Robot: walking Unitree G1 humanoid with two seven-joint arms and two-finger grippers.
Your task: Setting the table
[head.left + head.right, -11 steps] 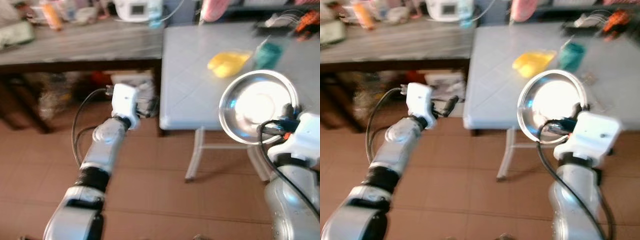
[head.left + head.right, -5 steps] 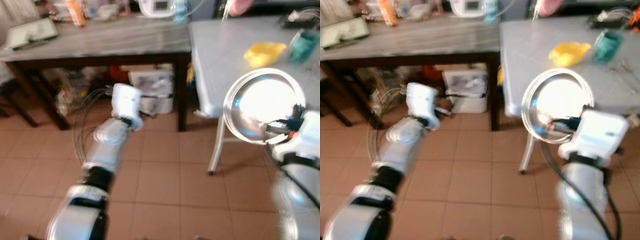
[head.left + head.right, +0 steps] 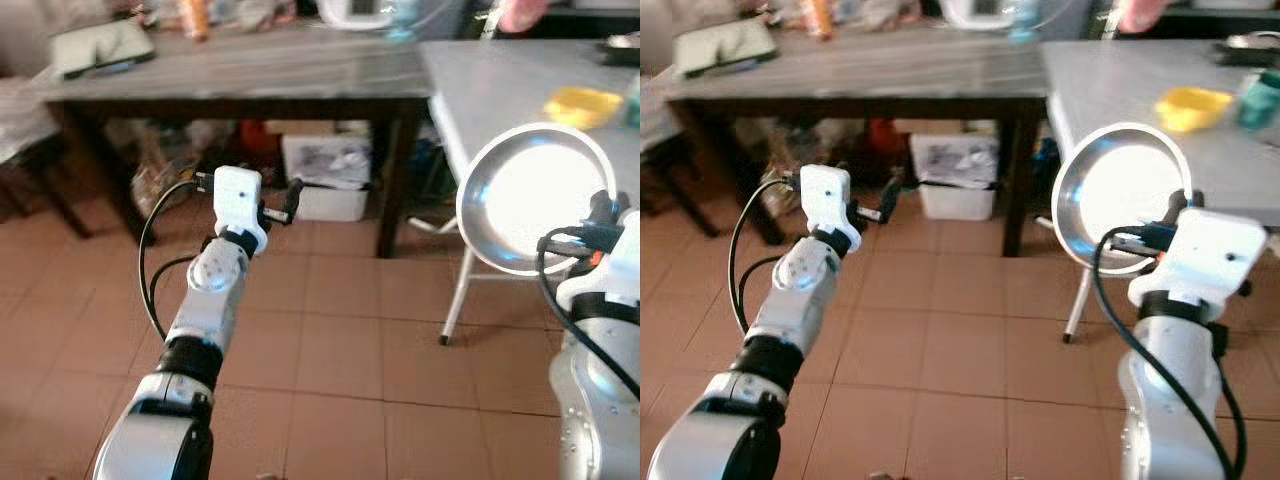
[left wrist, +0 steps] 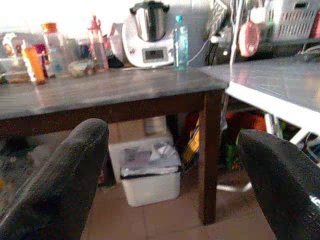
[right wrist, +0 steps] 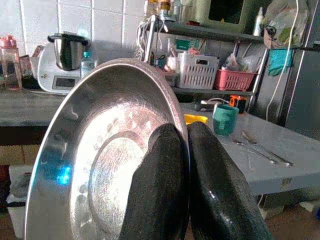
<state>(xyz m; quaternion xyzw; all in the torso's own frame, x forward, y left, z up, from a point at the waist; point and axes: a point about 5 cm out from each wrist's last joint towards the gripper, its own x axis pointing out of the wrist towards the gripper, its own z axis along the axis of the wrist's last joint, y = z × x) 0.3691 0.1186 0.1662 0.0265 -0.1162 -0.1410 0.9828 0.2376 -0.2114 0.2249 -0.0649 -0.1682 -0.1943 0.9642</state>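
Plate: a round, shiny steel plate [image 3: 1122, 205] is standing on edge at the right of the head views, its hollow face turned toward the camera and glaring white with reflected light; its raised rim is showing all round, and in the right wrist view concentric rings and fine scratches are showing on the metal.
Right gripper: the right gripper [image 5: 186, 200] is pinching the plate's rim, one black finger lying on the inner face and the other behind the rim, holding the plate up in the air in front of the grey surface's near edge.
Left gripper: the left gripper [image 4: 170, 200] is hanging with its fingers spread wide apart and grasping nothing, reaching forward over the tiled floor [image 3: 330, 350] at the centre left of the head views.
Grey surface: the light grey surface [image 3: 1110, 70] is filling the upper right; a yellow dish [image 3: 1193, 106] and a teal cup [image 5: 224, 119] are standing on it near the far right, and what lies inside them cannot be told.
Dark surface: the dark wooden surface [image 3: 250, 75] is running across the upper left, carrying bottles [image 4: 97, 42] and a white kitchen appliance [image 4: 148, 32] along its far edge.
Bin: a white bin [image 4: 150, 172] is sitting on the floor under the dark surface, crumpled wrapping showing at its top.
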